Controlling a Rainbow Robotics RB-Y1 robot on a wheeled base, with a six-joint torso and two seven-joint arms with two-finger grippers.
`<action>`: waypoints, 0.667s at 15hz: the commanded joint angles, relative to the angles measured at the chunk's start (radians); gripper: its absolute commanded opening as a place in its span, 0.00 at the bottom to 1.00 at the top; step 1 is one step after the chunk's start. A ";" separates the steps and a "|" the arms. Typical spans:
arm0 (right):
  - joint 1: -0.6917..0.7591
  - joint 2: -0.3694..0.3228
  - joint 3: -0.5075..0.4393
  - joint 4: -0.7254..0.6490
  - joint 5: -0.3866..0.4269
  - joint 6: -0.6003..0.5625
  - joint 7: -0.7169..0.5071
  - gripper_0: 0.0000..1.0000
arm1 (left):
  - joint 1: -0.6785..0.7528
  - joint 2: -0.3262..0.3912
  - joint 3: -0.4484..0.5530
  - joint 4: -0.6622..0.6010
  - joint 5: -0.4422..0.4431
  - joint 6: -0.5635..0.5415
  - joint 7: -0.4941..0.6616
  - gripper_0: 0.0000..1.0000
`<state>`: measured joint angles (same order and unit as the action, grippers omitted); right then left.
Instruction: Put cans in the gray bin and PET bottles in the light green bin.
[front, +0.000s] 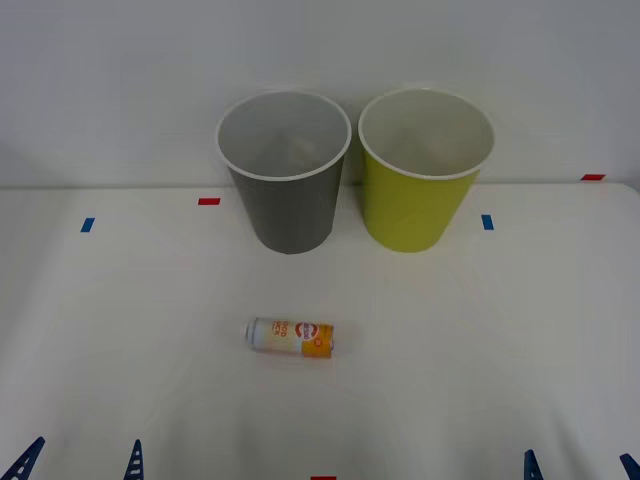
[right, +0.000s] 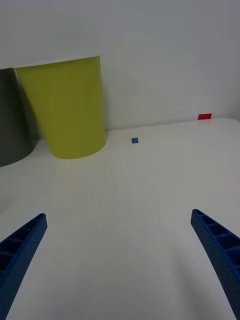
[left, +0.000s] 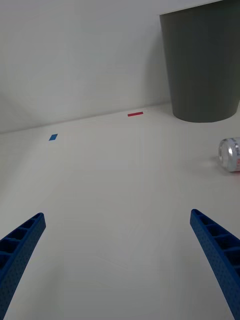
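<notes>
Left gripper (front: 79, 462) and right gripper (front: 580, 466) low at near surface (front: 120, 330) edge, jaws spread, empty; slim white-orange drink can (front: 290, 337) lying mid-surface.

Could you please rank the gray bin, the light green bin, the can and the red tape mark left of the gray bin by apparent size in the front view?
1-2. gray bin and light green bin: alike
3. can
4. red tape mark

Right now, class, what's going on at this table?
Nothing is being handled yet. A can lies on its side on the white table, in front of the gray bin and the light green bin, which stand upright side by side. The left claw and right claw hover open at the near edge, holding nothing.
</notes>
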<state>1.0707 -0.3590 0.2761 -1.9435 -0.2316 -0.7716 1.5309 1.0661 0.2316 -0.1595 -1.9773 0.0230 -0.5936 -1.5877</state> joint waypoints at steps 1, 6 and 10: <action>0.000 0.000 0.000 0.000 0.000 0.000 0.000 1.00 | 0.000 0.000 0.000 0.000 0.000 0.000 0.000 1.00; 0.000 0.000 0.000 0.000 0.000 0.000 0.000 1.00 | 0.000 0.000 0.000 0.000 0.000 0.000 0.000 1.00; 0.000 0.000 0.000 0.000 0.000 0.000 0.000 1.00 | 0.000 0.000 0.000 0.000 0.000 0.000 0.000 1.00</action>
<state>1.0707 -0.3590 0.2761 -1.9435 -0.2316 -0.7716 1.5309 1.0661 0.2316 -0.1595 -1.9773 0.0230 -0.5936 -1.5877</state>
